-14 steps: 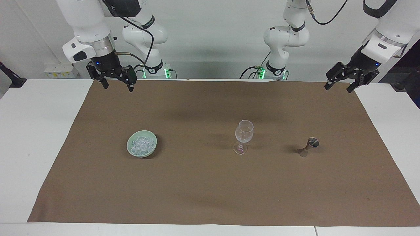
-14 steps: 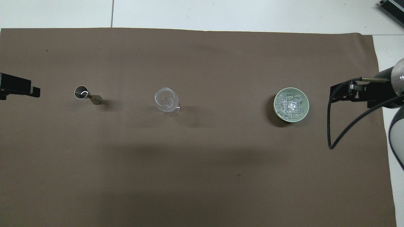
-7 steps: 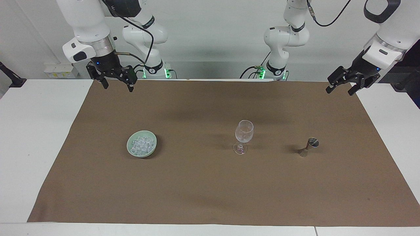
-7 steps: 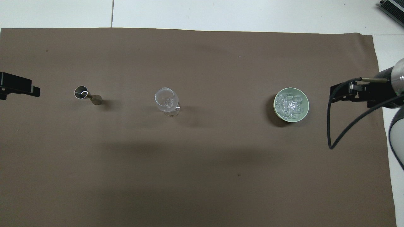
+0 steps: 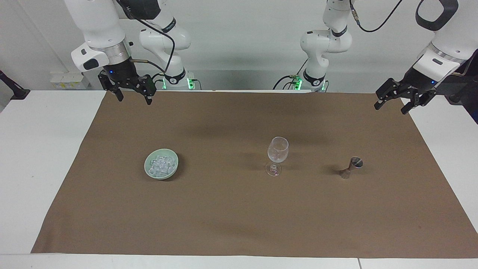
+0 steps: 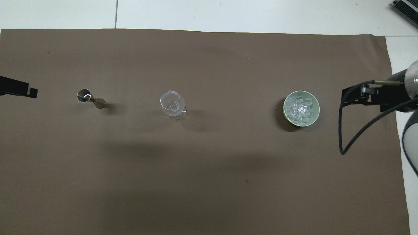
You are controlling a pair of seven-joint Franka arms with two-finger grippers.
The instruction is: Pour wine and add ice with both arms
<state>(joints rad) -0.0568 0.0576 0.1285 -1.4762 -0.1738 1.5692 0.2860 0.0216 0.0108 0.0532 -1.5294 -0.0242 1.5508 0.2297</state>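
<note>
Several small clear ice [image 5: 161,164] cubes fill a pale green bowl [image 5: 173,166] on the brown cloth [image 5: 224,209], toward the right arm's end. An upright clear stemmed glass [image 5: 278,151] stands mid-cloth, and a small metal jigger [image 5: 351,166] stands beside it toward the left arm's end. No wine shows in either view. My right gripper [image 5: 134,100] hangs open and empty over the cloth's corner by its base. My left gripper [image 5: 390,109] hangs open and empty over the cloth's edge at its own end. The overhead view shows ice [image 6: 298,109], bowl [image 6: 316,112], glass [image 6: 170,101] and jigger [image 6: 85,96] in one row.
Bare white table [image 5: 41,157] surrounds the cloth at both ends. A black cable [image 6: 359,133] loops from the right arm [image 6: 378,96] over the cloth's end. Only the tip of the left gripper [image 6: 27,91] shows in the overhead view.
My left gripper has drifted outward toward its own end of the table and a little lower. The right arm, the bowl, the glass and the jigger have not moved.
</note>
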